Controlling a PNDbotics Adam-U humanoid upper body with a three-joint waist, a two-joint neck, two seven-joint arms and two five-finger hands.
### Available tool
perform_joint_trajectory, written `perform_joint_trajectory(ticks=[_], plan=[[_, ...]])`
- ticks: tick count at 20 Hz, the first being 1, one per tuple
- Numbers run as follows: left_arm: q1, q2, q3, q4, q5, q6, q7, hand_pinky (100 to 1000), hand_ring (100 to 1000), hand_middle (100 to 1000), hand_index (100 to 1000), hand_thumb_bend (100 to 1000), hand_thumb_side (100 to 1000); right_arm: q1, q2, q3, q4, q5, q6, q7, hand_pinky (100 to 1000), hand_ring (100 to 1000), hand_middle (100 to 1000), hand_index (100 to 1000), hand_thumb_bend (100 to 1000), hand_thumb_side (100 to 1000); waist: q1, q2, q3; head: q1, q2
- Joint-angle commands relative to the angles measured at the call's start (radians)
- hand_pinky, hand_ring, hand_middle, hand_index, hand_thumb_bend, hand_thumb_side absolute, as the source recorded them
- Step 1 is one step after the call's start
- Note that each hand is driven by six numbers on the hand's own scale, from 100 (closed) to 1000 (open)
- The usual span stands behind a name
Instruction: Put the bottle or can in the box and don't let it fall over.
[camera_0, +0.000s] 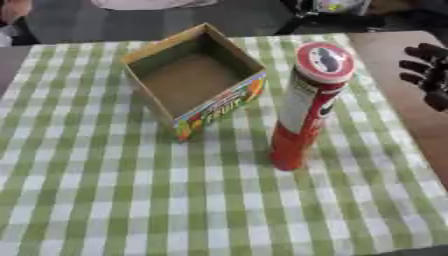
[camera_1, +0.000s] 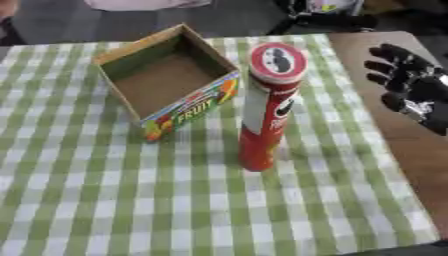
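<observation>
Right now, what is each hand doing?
Left hand: not in view.
Right hand: open, holding nothing, off to the right of the can.

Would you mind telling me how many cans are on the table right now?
1. The can stands upright on the checked cloth, just right of the open box. The box looks empty, so none seem hidden.

Tablecloth (camera_0: 105, 200): green-and-white check. Can (camera_1: 267, 115): red, white panel, red-ringed lid. Box (camera_0: 194, 75): brown cardboard, multicoloured front with what looks like yellow lettering. Hand (camera_1: 411, 85): black.
</observation>
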Motion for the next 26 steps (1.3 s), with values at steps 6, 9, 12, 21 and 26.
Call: perform_joint_trajectory(ticks=[6,9,12,21,26], plan=[[-0.007,0.012,0.012,-0.006,0.003,0.0,-0.011,1000,1000,1000,874,237,778,-0.02,0.001,0.023,-0.014,0.034,0.006,0.03,1000,1000,1000,1000,462,244,-0.002,-0.006,0.003,-0.006,-0.007],[-0.009,0.012,0.012,-0.006,0.004,0.0,-0.015,1000,1000,1000,875,237,776,-0.019,0.014,0.038,-0.026,0.052,0.007,0.035,1000,1000,1000,1000,462,249,-0.002,-0.007,0.004,-0.005,-0.005],[-0.01,0.013,0.013,-0.006,0.005,-0.001,-0.016,1000,1000,1000,875,236,775,-0.016,0.025,0.051,-0.035,0.072,0.009,0.036,1000,1000,1000,1000,464,252,-0.002,-0.007,0.005,-0.005,-0.005],[-0.008,0.012,0.013,-0.004,0.005,-0.002,-0.022,1000,1000,1000,875,236,777,-0.021,0.05,0.081,-0.026,0.121,0.019,0.011,1000,1000,1000,1000,468,261,-0.002,-0.005,0.007,-0.007,-0.003],[-0.008,0.012,0.014,-0.002,0.005,-0.003,-0.025,1000,1000,1000,874,235,777,-0.033,0.071,0.093,-0.012,0.136,0.024,0.018,1000,1000,1000,1000,466,312,-0.001,-0.005,0.007,-0.009,-0.003]])
